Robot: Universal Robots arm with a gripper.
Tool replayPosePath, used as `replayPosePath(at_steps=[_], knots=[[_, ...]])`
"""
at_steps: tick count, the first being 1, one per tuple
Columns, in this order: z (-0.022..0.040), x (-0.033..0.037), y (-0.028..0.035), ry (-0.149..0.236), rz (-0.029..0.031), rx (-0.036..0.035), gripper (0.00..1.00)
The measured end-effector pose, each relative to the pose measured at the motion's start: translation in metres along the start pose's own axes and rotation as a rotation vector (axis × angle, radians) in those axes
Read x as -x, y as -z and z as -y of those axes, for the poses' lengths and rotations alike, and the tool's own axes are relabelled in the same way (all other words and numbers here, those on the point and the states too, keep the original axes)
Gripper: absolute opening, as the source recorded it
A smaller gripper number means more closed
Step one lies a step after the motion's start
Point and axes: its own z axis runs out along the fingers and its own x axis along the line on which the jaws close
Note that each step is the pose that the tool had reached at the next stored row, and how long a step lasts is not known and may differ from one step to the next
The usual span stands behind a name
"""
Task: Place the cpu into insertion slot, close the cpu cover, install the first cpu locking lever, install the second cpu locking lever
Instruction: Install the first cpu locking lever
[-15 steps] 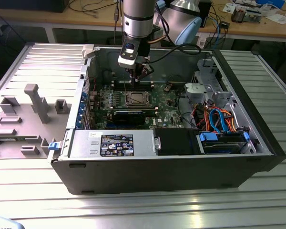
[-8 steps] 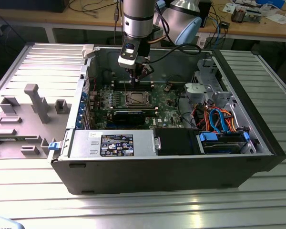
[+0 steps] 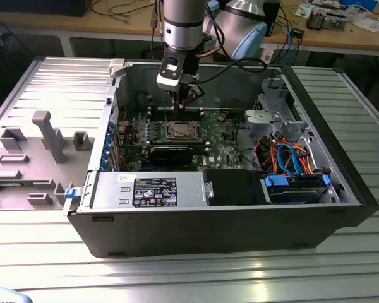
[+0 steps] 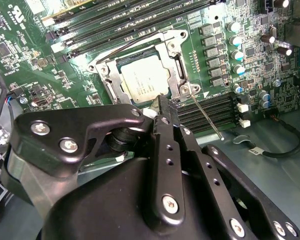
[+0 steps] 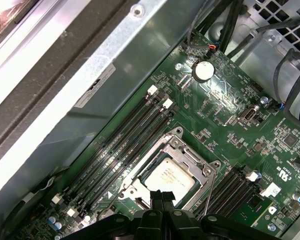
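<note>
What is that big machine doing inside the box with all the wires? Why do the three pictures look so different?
The grey tube coming down from above is a robot arm. At its end is a gripper, two black fingers pressed together, holding nothing I can see. The box is an opened computer case lying on a ribbed metal table. One picture comes from a camera standing off the arm, so you see everything. The other two come from cameras riding on the arm, looking past the gripper. They show a green circuit board. The silver square is the cpu, the computer's brain, with the cpu cover folded over its edges. The gripper's tip hovers beside it, near a thin metal lever.
</note>
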Motion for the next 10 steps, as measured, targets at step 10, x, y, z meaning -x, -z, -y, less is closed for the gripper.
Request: replayPosePath(at_steps=[10], knots=[[0.0,0.0,0.0,0.007,0.0001,0.0001,0.11]])
